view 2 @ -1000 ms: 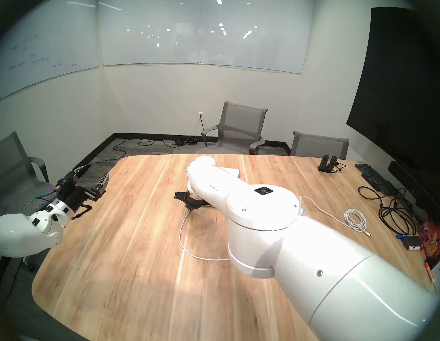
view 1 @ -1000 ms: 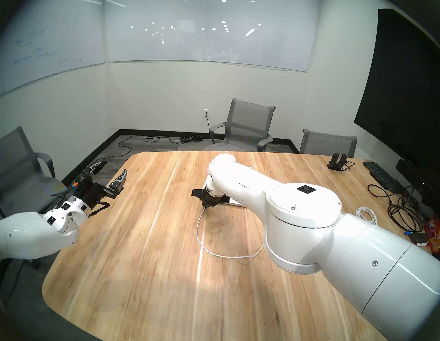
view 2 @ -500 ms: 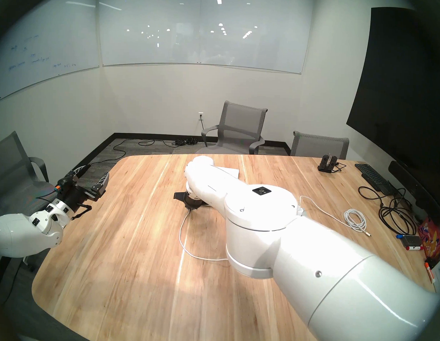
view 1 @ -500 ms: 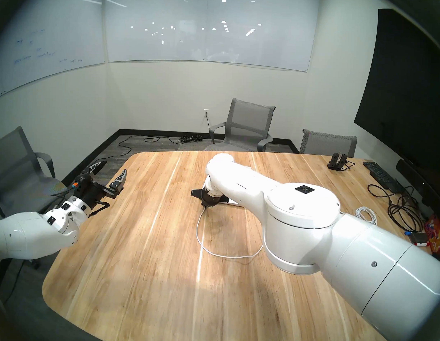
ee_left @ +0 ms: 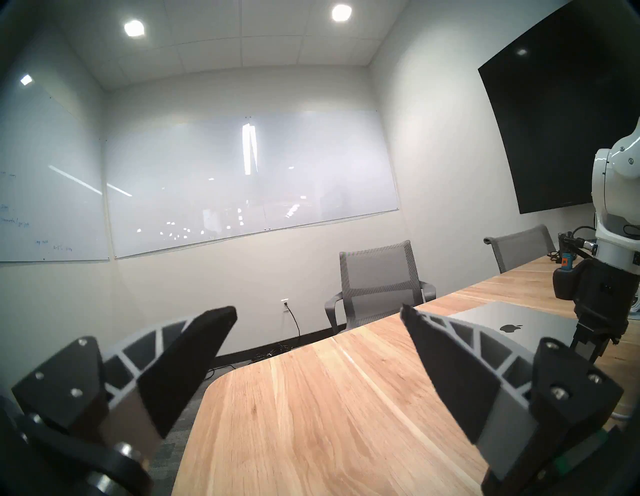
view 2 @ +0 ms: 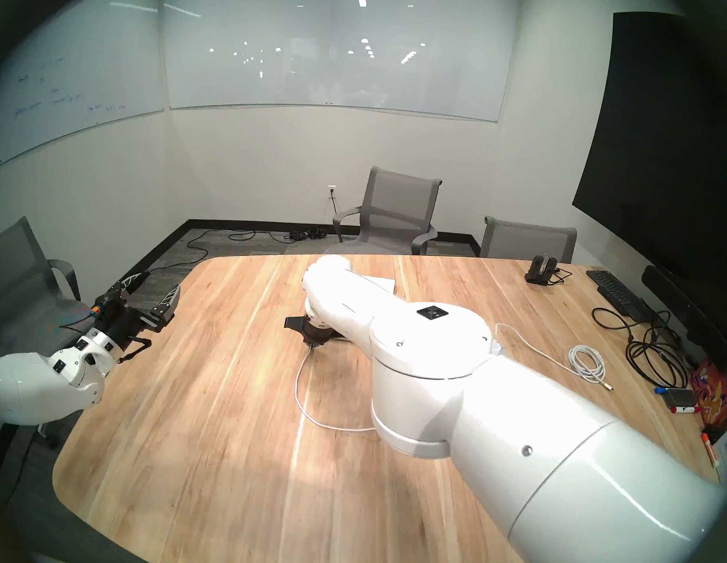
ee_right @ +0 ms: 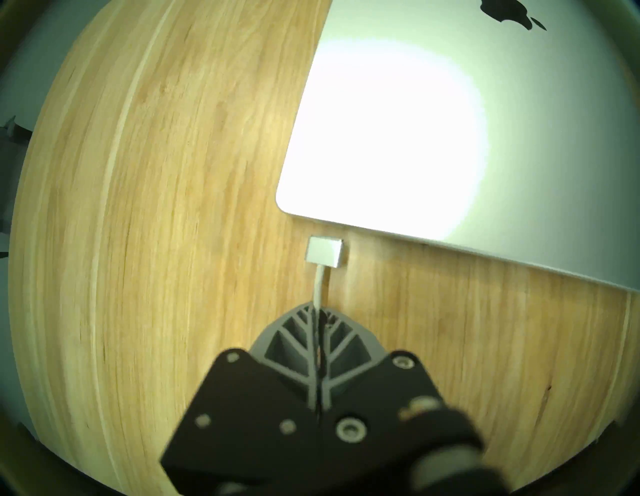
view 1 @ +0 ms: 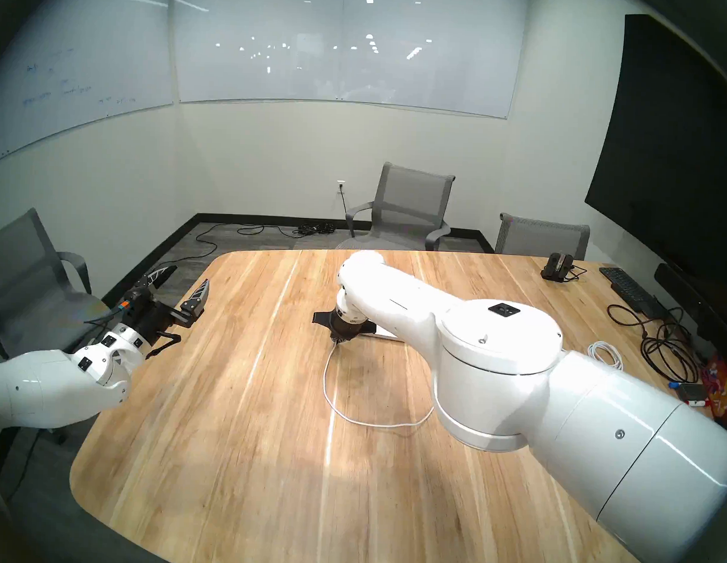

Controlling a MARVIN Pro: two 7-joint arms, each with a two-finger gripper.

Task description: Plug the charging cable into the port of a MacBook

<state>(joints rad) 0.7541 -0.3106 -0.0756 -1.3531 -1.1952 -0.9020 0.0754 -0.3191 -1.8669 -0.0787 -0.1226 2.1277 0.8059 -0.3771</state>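
One end effector matters — the right, clamped on the charging cable; next, ease its connector into the MacBook edge.

An office meeting room — glass whiteboards line pale walls, grey mesh chairs ring a large wooden table, and a big dark wall screen hangs above a black keyboard — carpet underfoot.
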